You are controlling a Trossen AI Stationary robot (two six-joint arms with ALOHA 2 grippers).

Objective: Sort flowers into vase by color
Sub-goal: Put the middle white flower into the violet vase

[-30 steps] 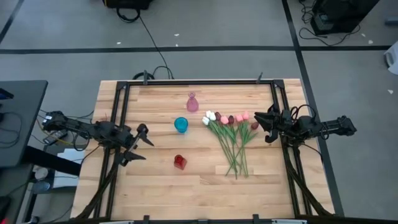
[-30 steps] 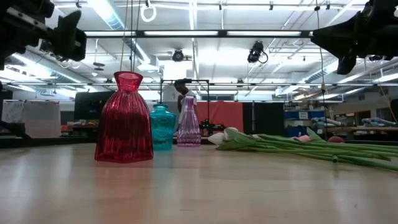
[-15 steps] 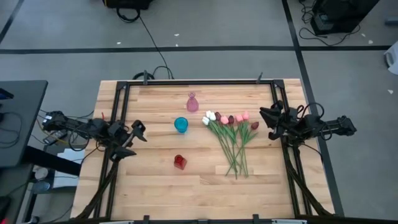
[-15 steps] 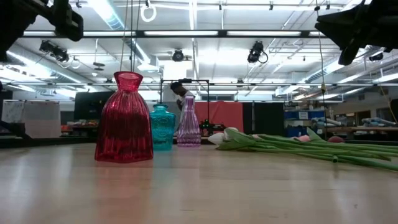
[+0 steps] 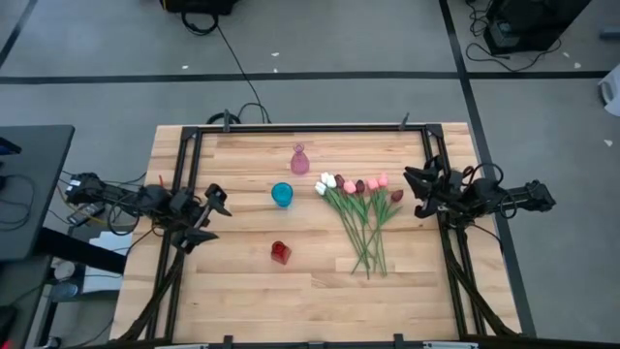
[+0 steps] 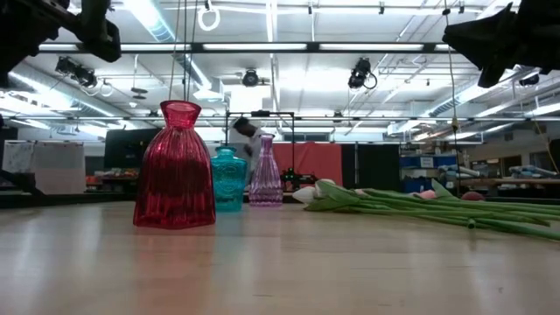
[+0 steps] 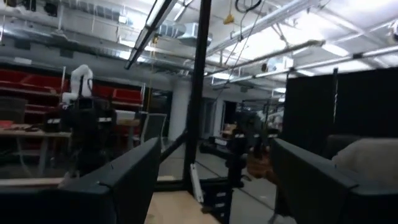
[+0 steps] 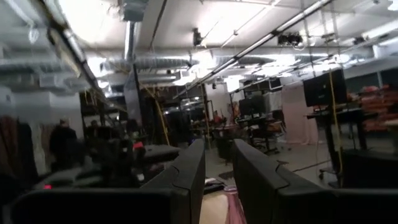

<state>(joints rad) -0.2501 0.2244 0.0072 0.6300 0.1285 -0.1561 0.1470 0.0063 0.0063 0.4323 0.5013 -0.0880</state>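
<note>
My left gripper (image 5: 213,214) hangs with fingers wide apart, nothing in them. The flowers (image 5: 359,215) lie fanned on the worktop (image 5: 252,281), white, pink, dark red heads, thin green stems. My right gripper (image 5: 415,192) beside them: fingers narrowly apart, empty.

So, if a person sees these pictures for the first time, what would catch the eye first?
Probably the bunch of tulips lying flat on the right half of the table, heads in white, pink and dark red pointing toward the far edge. Next, three small vases standing apart left of them: a pink vase farthest back, a blue vase in the middle, a red vase nearest the front.
</note>
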